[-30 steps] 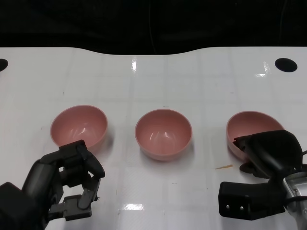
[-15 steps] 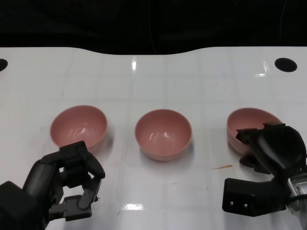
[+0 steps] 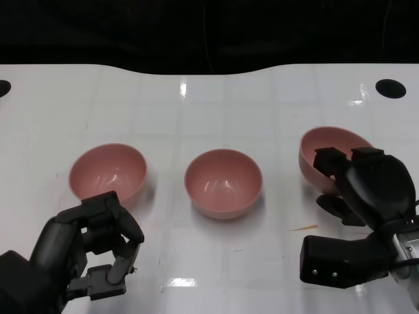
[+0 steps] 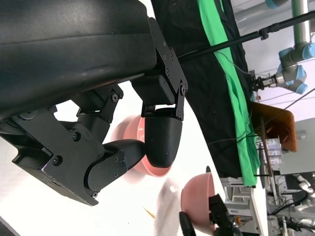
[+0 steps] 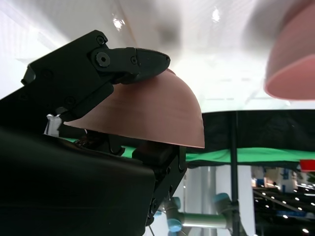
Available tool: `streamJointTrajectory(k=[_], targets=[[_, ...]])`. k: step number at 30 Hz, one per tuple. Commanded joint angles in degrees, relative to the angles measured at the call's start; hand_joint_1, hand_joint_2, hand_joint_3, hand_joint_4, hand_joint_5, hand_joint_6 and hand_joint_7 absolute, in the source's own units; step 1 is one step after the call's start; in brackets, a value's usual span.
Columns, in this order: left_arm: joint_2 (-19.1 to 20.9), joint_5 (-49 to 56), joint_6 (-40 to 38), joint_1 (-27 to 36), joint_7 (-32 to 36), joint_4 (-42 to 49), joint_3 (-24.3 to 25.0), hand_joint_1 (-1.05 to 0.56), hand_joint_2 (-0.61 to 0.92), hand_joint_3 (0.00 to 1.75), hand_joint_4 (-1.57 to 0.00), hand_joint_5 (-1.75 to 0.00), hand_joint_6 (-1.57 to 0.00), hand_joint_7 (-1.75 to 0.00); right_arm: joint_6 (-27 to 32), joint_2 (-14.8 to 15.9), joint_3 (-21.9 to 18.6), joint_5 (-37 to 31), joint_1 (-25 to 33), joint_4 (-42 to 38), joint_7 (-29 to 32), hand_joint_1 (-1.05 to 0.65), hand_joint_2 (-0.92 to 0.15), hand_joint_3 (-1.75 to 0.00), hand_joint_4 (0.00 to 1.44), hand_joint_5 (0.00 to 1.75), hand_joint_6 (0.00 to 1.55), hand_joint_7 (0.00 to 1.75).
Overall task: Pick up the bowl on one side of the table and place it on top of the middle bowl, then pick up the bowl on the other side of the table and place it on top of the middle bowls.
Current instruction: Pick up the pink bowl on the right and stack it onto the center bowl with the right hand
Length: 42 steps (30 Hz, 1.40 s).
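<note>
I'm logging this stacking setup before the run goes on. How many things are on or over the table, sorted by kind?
Pink bowls: 3, the left bowl, the middle bowl and the right bowl, which the right hand grips.
Thin yellowish sliver on the table: 1.
Total: 4 things.

Three glossy pink round bowls are showing on and above the white table: one pink bowl on the left, one pink bowl in the middle and one pink bowl on the right. Two black robot hands are showing, the left hand and the right hand. One thin tan splinter is lying on the tabletop. Two dark round holes are showing, one hole at the right edge and one hole at the left edge.
</note>
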<state>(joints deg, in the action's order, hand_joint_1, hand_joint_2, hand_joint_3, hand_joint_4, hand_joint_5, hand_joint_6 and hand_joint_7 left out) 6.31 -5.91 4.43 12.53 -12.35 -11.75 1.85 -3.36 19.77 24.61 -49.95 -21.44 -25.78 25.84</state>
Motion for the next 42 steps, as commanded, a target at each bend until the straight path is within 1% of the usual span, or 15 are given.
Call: streamJointTrajectory(k=[1, 4, 7, 9, 12, 17, 19, 20, 22, 24, 26, 29, 31, 38, 42], targets=[[0.3, 2.2, 0.7, -0.1, 1.4, 0.3, -0.2, -0.15, 0.5, 1.1, -0.83, -1.74, -0.87, -1.38, -0.5, 1.8, -1.3, 0.6, 1.1, 4.7, -1.2, -0.25, -0.72, -0.66, 0.91, 1.75, 0.67, 1.69], [0.1, 2.6, -0.4, -0.2, 1.8, -0.3, -0.4, -0.14, 0.47, 1.15, -0.85, -1.73, -0.88, -1.36, -0.6, 1.6, -1.5, 1.0, 1.4, 7.9, -3.0, -0.25, -0.72, -0.66, 0.91, 1.75, 0.67, 1.69], [0.2, 2.4, -0.9, -0.3, 1.6, -0.6, -0.4, -0.1, 0.46, 1.22, -0.87, -1.73, -0.87, -1.4, -1.3, 1.4, -1.3, 0.3, 1.3, 11.0, -3.8, -0.22, -0.57, -0.84, 0.91, 1.75, 0.73, 1.57], [0.3, 2.2, -1.4, -0.2, 1.4, -0.8, -0.4, -0.11, 0.45, 1.22, -0.86, -1.74, -0.86, -1.41, -2.4, 1.0, -1.2, 0.3, 1.0, 12.2, -3.7, -0.24, -0.65, -0.58, 0.91, 1.75, 0.82, 1.26], [0.5, 2.3, -1.9, -0.2, 1.2, -1.3, -0.5, -0.12, 0.44, 1.22, -0.84, -1.74, -0.84, -1.41, -2.6, 0.2, -0.8, 0.0, 0.4, 14.0, -5.0, -0.27, -0.6, -0.79, 0.89, 1.75, 0.73, 1.48], [0.5, 2.9, -1.5, 0.0, 1.5, -1.2, -0.6, -0.12, 0.44, 1.25, -0.82, -1.74, -0.82, -1.42, -1.5, -2.5, -0.2, -0.5, -0.6, 16.4, -7.7, -0.27, -0.64, -0.58, 0.87, 1.75, 0.96, 0.92], [0.5, 3.3, -1.1, 0.1, 1.6, -1.1, -0.6, -0.13, 0.43, 1.26, -0.82, -1.74, -0.82, -1.41, -1.6, -3.4, 0.2, -0.7, -1.1, 16.4, -7.9, -0.26, -0.66, -0.55, 0.87, 1.75, 0.93, 1.05], [0.5, 3.5, -0.9, 0.1, 1.6, -1.0, -0.6, -0.13, 0.43, 1.26, -0.82, -1.74, -0.82, -1.41, -1.7, -3.7, 0.4, -0.8, -1.3, 16.3, -7.9, -0.26, -0.67, -0.54, 0.87, 1.75, 0.83, 1.29], [0.4, 3.2, -0.7, -0.1, 1.4, -0.6, -0.5, -0.13, 0.43, 1.26, -0.82, -1.75, -0.83, -1.41, -2.5, -4.5, 1.0, -0.7, -2.5, 15.5, -8.2, -0.28, -0.7, -0.55, 0.86, 1.75, 0.75, 1.38], [0.4, 3.0, -0.3, -0.2, 1.2, -0.1, -0.3, -0.12, 0.44, 1.26, -0.83, -1.75, -0.84, -1.42, -2.8, -5.0, 1.4, -1.0, -3.2, 15.0, -8.2, -0.31, -0.81, -0.34, 0.86, 1.73, 0.84, 0.69], [0.5, 3.2, -0.1, -0.4, 1.1, 0.1, -0.4, -0.12, 0.44, 1.26, -0.84, -1.75, -0.83, -1.43, -2.6, -5.7, 2.0, -1.8, -4.1, 14.1, -7.7, -0.29, -0.85, -0.22, 0.87, 1.73, 1.03, 0.47], [0.7, 3.2, 0.3, -0.6, 0.9, 0.4, -0.3, -0.15, 0.44, 1.25, -0.83, -1.75, -0.82, -1.43, -3.0, -6.9, 2.9, -2.5, -5.5, 12.3, -7.3, -0.26, -0.53, -0.73, 0.9, 1.74, 0.85, 1.28], [0.6, 3.1, 0.0, -0.6, 1.1, 0.3, -0.3, -0.14, 0.44, 1.25, -0.83, -1.75, -0.83, -1.43, -3.0, -7.4, 3.5, -3.2, -6.3, 11.3, -7.2, -0.26, -0.43, -0.86, 0.91, 1.75, 0.82, 1.36], [0.6, 3.2, 0.4, -0.8, 0.9, 0.6, -0.6, -0.13, 0.43, 1.27, -0.85, -1.75, -0.83, -1.46, -4.2, -9.3, 4.8, -3.2, -8.3, 7.5, -6.3, -0.21, -0.35, -1.07, 0.93, 1.75, 0.75, 1.64], [0.5, 3.5, 0.3, -0.7, 1.2, 0.3, -0.7, -0.13, 0.43, 1.27, -0.85, -1.75, -0.83, -1.47, -4.7, -9.5, 5.4, -3.3, -9.0, 6.3, -7.1, -0.21, -0.35, -1.09, 0.91, 1.75, 0.76, 1.55]])
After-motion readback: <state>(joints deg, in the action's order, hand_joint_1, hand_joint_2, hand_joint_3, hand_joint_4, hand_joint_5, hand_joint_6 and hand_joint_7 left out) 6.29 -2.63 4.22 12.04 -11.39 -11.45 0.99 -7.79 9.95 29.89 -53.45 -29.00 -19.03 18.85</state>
